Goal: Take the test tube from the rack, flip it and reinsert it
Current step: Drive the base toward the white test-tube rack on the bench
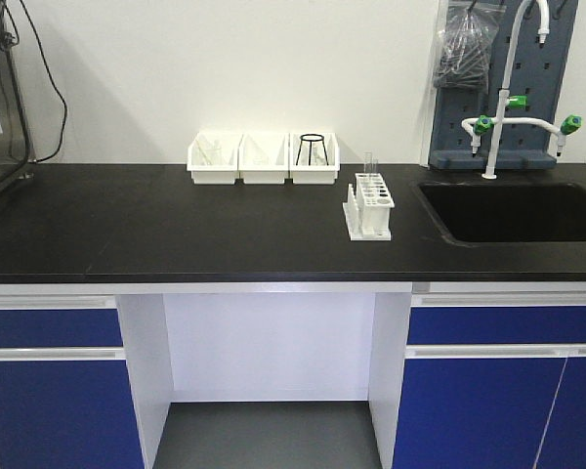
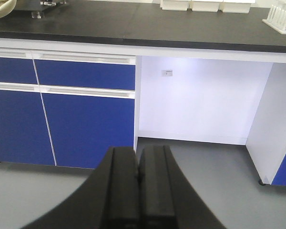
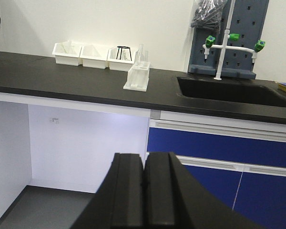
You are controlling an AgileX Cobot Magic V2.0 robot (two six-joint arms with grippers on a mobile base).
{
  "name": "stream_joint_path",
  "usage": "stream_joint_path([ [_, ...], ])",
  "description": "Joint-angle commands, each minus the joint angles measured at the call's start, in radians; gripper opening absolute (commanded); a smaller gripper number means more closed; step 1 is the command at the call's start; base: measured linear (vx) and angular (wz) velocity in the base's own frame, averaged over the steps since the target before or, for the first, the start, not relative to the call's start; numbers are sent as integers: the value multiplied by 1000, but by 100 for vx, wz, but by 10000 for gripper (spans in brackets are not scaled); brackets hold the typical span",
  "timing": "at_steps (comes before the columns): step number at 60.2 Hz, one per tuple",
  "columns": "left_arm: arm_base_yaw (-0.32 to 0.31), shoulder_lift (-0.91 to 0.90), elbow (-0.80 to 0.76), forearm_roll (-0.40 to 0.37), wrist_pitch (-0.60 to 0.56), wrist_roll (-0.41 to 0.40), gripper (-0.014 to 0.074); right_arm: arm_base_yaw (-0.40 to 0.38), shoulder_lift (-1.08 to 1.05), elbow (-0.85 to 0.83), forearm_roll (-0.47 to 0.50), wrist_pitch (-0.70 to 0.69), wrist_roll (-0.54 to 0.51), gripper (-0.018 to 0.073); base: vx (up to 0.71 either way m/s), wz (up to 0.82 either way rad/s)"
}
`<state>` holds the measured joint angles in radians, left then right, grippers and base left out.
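Observation:
The white rack [image 1: 369, 205] stands on the black counter [image 1: 176, 225] just left of the sink; it also shows in the right wrist view as the rack [image 3: 137, 77] and at the far top right of the left wrist view as the rack [image 2: 282, 15]. A clear test tube [image 1: 368, 165] sticks up from the rack's back row, also seen as the test tube [image 3: 141, 54]. My left gripper [image 2: 138, 153] is shut and empty, low in front of the cabinets. My right gripper [image 3: 144, 160] is also shut and empty, below counter height. Neither shows in the front view.
Three white bins [image 1: 263, 158] stand at the back of the counter, the right one holding a black wire stand [image 1: 312, 149]. A black sink [image 1: 513, 210] with a white faucet [image 1: 513, 88] lies right of the rack. Blue cabinets [image 1: 49, 381] flank a knee gap below.

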<state>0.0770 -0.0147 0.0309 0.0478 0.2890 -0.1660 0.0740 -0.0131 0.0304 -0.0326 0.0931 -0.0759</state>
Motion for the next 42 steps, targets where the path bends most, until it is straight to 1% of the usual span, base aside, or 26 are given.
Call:
stream_joint_path([
  [1, -7, -13, 1, -4, -86, 0, -6, -3, -4, 1, -2, -80, -6, -8, 0, 0],
  [42, -7, -13, 1, -4, -86, 0, -6, -3, -4, 1, -2, -80, -6, -8, 1, -2],
])
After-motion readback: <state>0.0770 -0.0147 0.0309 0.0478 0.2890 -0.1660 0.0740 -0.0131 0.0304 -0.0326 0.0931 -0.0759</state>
